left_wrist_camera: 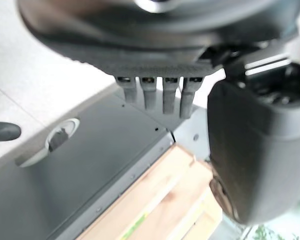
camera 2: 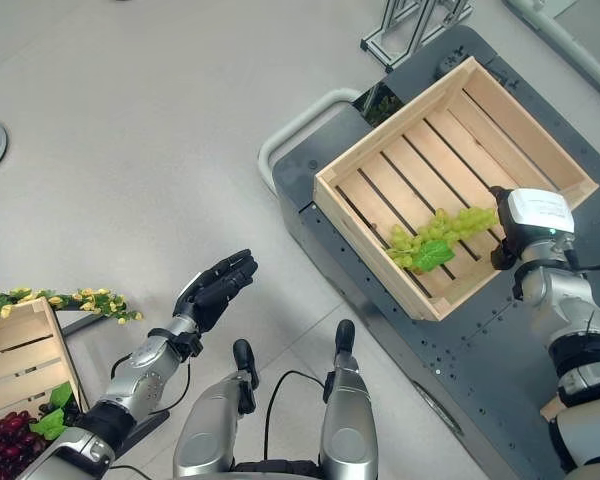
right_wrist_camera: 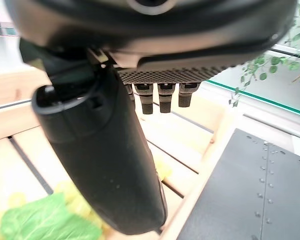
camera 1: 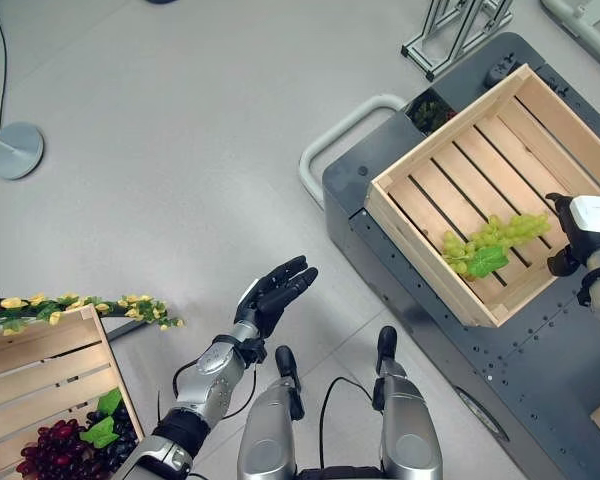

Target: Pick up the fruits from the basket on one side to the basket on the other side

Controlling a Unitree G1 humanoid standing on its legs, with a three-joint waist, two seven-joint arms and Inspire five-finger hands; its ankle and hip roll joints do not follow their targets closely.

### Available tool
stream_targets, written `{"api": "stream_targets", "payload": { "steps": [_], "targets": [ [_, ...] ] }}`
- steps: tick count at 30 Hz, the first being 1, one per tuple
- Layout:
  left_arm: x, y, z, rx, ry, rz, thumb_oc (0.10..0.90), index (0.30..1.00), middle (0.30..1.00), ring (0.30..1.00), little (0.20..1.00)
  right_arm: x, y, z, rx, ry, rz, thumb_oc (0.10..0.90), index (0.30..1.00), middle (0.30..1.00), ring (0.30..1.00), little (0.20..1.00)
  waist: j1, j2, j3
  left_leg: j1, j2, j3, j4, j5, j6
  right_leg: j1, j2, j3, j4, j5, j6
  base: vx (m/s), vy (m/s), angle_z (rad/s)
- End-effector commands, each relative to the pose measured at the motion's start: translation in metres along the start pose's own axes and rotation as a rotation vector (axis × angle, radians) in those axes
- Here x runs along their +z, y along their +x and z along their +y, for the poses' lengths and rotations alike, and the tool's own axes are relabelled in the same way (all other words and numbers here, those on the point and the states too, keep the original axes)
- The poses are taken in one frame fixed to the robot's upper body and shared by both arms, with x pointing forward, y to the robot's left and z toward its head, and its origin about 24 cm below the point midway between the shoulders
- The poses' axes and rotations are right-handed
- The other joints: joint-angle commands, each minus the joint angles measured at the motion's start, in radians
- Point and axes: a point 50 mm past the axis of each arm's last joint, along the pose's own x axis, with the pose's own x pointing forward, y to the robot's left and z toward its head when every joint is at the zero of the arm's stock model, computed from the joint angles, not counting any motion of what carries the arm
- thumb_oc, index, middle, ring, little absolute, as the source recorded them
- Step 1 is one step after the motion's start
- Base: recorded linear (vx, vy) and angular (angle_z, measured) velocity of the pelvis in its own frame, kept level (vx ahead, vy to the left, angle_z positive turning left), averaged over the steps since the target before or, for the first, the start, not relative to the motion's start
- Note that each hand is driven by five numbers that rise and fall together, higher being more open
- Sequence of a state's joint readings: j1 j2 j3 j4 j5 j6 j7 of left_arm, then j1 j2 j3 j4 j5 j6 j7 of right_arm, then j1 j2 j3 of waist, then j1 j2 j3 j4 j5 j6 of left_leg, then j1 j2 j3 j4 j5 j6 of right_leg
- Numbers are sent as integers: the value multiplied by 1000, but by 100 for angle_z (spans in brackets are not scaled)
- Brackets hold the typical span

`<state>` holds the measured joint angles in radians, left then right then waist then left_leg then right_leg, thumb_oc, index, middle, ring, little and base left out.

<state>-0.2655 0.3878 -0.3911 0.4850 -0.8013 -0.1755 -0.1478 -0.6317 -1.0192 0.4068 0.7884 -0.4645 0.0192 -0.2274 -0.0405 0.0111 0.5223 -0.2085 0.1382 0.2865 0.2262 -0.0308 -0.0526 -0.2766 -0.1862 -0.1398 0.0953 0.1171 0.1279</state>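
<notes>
Wooden slats mark both containers. I read the transfer as partly done: one bunch of green grapes [camera 1: 492,240] lies on the floor of the pale crate [camera 1: 425,150], which sits on the dark cart [camera 1: 540,370], while red grapes [camera 1: 65,445] with a green leaf lie in the second crate [camera 1: 40,370], well apart from the cart on my left side. A yellow-flowered garland [camera 1: 80,305] runs along that second crate's far rim. My right hand [camera 2: 525,225] hovers at the pale crate's near corner, just beside the green bunch; its fingers hang straight, gripping nothing. My left hand [camera 1: 275,290] hangs between the two crates, fingers extended and empty. What remains, I judge, is fetching the green grapes.
</notes>
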Motion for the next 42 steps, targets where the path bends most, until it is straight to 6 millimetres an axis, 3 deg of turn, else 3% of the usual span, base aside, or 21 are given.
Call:
{"api": "stream_targets", "payload": {
  "steps": [1, 9, 30, 42],
  "targets": [
    [25, 3, -21, -72, -33, -174, 800, 900, 900, 900, 900, -7, 14, -80, -298, -41, 31, 800, 900, 900, 900, 900, -2, -14, -2, -102, -4, -16, 197, -59, -4, -10, 16, -46, 169, -112, -68, -11, 13, -6],
    [31, 6, -25, -86, -42, -189, 800, 900, 900, 900, 900, 5, 23, -83, -239, -128, 2, 800, 900, 900, 900, 900, 1, 5, -2, -151, -10, -22, 208, -50, -3, -73, 10, -53, 199, -120, -72, -9, -3, -4],
    [35, 13, -29, -124, -19, -192, 800, 900, 900, 900, 900, 46, 30, -45, -56, -329, -184, 800, 900, 900, 900, 900, 31, 23, -2, -202, -31, -36, 191, -48, 11, -151, -4, -76, 243, -118, -61, -8, -22, 2],
    [38, 16, -32, -141, -6, -203, 800, 900, 900, 900, 900, 66, 30, -29, -10, -333, -263, 800, 900, 900, 900, 900, 39, 34, -2, -238, -41, -44, 188, -44, 17, -197, -10, -77, 258, -113, -53, -1, -15, 3]
  ]
}}
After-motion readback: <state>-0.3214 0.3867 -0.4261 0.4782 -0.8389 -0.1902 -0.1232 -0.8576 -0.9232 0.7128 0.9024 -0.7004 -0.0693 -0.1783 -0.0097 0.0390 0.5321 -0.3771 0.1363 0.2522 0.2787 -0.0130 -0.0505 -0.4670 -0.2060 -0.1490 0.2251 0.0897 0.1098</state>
